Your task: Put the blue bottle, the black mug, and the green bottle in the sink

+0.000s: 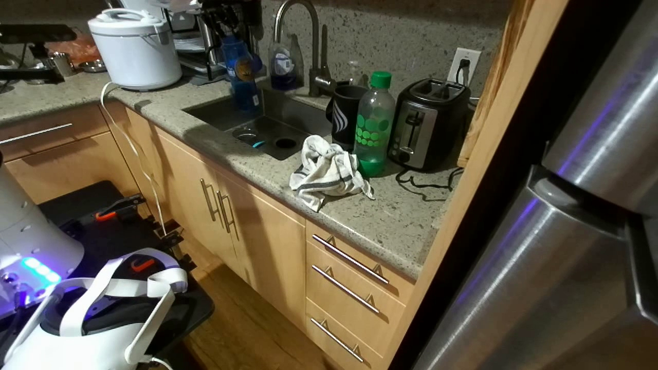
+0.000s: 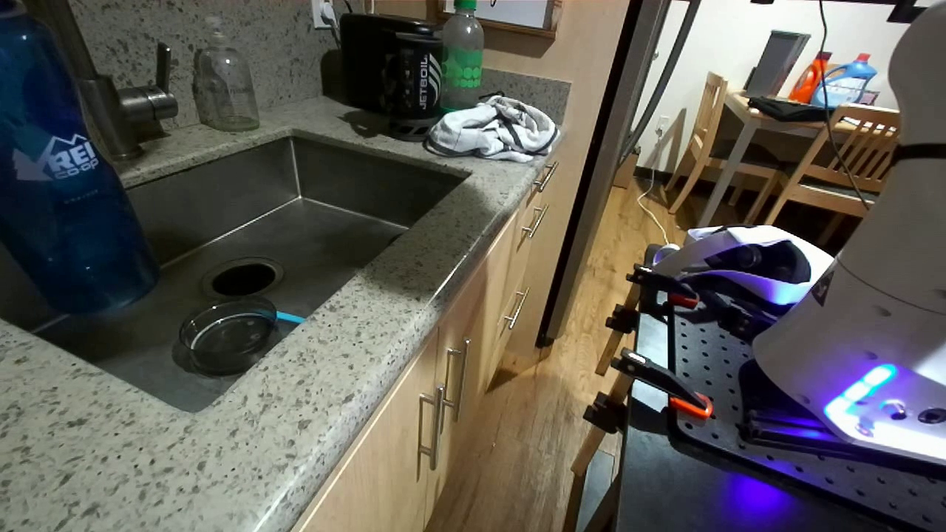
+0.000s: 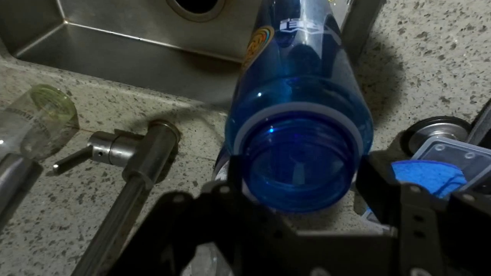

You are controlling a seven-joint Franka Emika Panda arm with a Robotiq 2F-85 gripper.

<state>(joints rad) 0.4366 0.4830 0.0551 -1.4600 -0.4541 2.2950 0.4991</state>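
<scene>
On counter [image 1: 380, 218]: mug [image 1: 346, 115], green bottle [image 1: 374, 128], towel [image 1: 329, 172], toaster [image 1: 431, 123].

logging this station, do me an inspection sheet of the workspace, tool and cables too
Surface: speckled counter around a metal sink
Job's things: blue bottle held, lower end over or inside the sink, contact unclear; black mug and green bottle upright on the counter
Clutter: crumpled cloth beside the green bottle; clear dish in the sink
Tool: gripping the blue bottle near its open top
Cables: white cord hanging past the counter edge; black plug in an outlet
Surroundings: toaster, white cooker, steel fridge, headset
</scene>
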